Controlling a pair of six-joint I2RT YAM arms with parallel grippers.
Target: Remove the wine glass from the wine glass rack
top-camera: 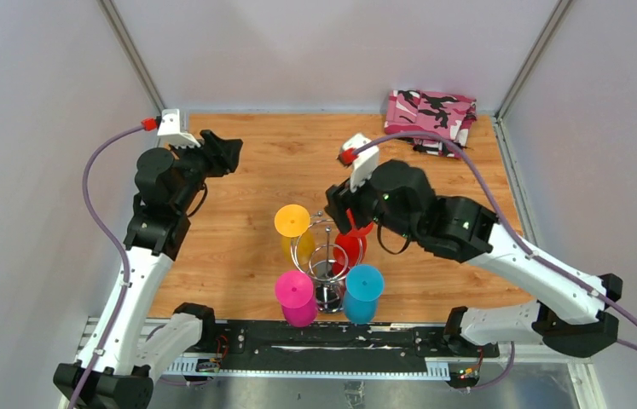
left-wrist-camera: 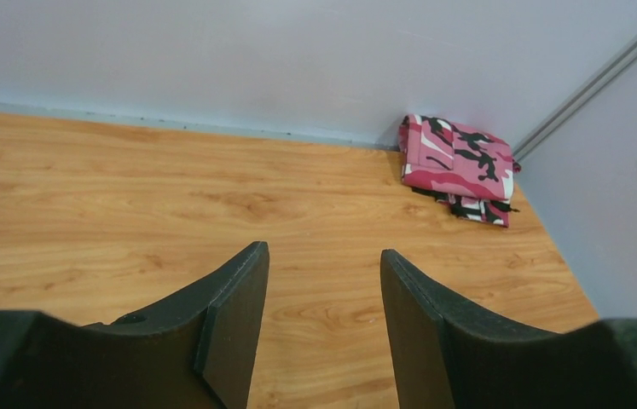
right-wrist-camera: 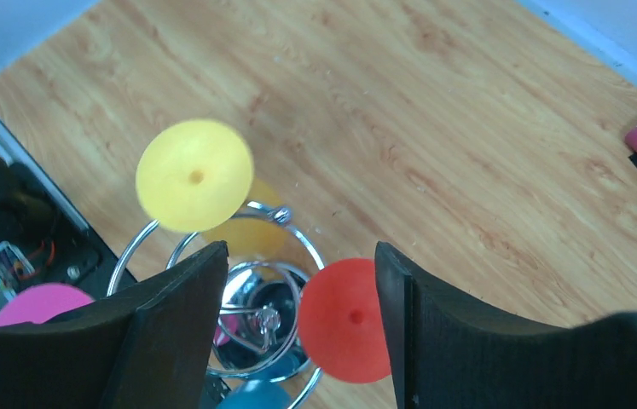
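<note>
Approach step, no grasp yet. Wine glass rack near front-centre of table, between the two arm bases. Four glasses hung upside down on its hooks: yellow glass, red wine glass, pink glass, blue glass.

Right gripper above the rack on the red side, jaws moderately wide, nothing between them. Foot disc of red wine glass below the jaws and slightly toward one finger in wrist view; no contact, as far as can be told.

Left gripper well apart at far left of table, jaws partly open, empty, facing bare wood and a camo cloth in the far corner.

Judged target: red wine glass, closest to the open jaws.

Next, probably: lower and centre the jaws around the stem under the red foot, close, then slide outward along the hook toward its open end rather than straight up. Keep clear of yellow glass and the chrome ring. Risk of tipping the wine glass rack if pulled hard. Stem hidden under the foot disc, so exact alignment not readable.
</note>
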